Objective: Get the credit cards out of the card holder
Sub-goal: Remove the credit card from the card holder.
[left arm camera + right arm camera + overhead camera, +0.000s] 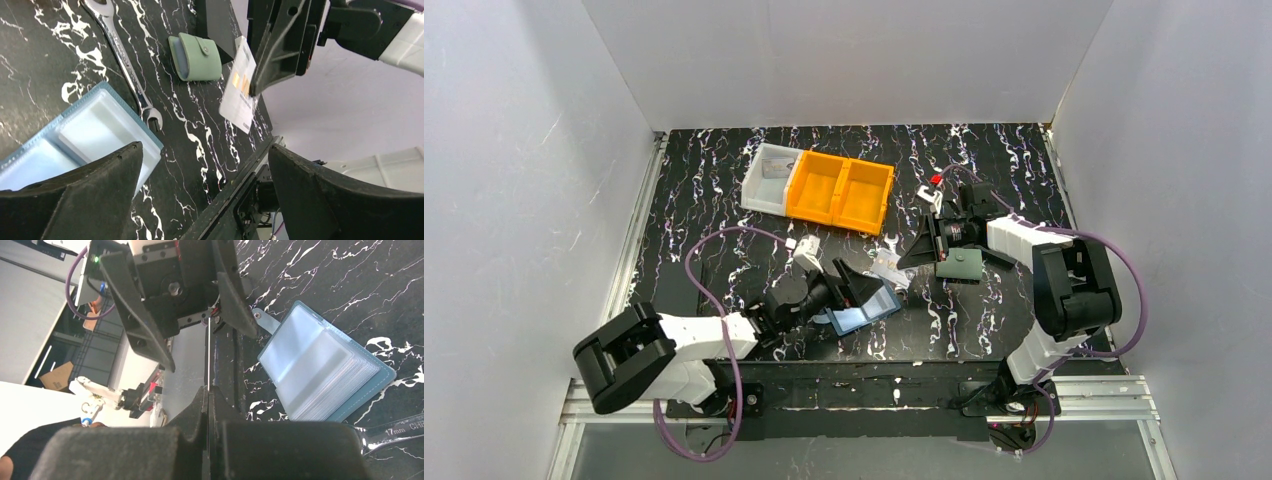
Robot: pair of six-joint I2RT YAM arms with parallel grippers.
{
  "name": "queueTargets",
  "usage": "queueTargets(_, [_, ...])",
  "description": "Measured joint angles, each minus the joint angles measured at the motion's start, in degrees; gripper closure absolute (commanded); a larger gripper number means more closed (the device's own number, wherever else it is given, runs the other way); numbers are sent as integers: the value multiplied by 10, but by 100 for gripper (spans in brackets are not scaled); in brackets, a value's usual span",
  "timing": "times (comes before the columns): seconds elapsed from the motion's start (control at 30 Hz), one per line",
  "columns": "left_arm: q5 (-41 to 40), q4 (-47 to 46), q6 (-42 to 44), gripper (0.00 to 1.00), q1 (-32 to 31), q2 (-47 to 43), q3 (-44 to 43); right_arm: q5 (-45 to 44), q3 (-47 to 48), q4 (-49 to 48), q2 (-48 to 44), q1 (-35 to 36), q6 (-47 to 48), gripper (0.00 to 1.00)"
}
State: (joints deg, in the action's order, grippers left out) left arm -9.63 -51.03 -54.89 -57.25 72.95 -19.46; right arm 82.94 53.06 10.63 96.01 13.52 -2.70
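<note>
So one card (239, 92) is out of the card holder (90, 127) and up in the air, just off the holder's right side. The right claw (207, 390) is clamped flat on it. From the right wrist camera you only see the card as a thin line coming out of the pinched tips.

The left claw (204, 150) is spread wide with nothing in it, hovering right over the holder, which lies open on the table (714, 180) with its clear pockets up. I can't tell if those pockets have more cards in them.

What matters for the next move: the card's long edge points straight from the right claw into the gap between the left fingers. It isn't touching either of them as far as I can see. My guess is the right arm has to pull the card back along that same line, away from the holder, or it'll catch a finger.

The left arm is clearly nearer the holder if another card needs fishing out.

Other stuff:
- A wrench (122, 60) runs off from the holder's right edge, its open end just beside the holder.
- A green wallet (200, 57), snapped shut, sits beyond the wrench.
- An orange bin (839, 190) and a white bin (767, 178) sit well behind the holder.
</note>
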Motion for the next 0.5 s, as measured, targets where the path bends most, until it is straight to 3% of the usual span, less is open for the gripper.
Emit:
queueTargets(0.23, [141, -1, 25, 6, 87, -5, -14, -7, -4, 2, -28, 0, 17, 99])
queueTargets(0.5, [263, 196, 154, 8, 118, -37, -146, -25, -4, 20, -52, 0, 50, 99])
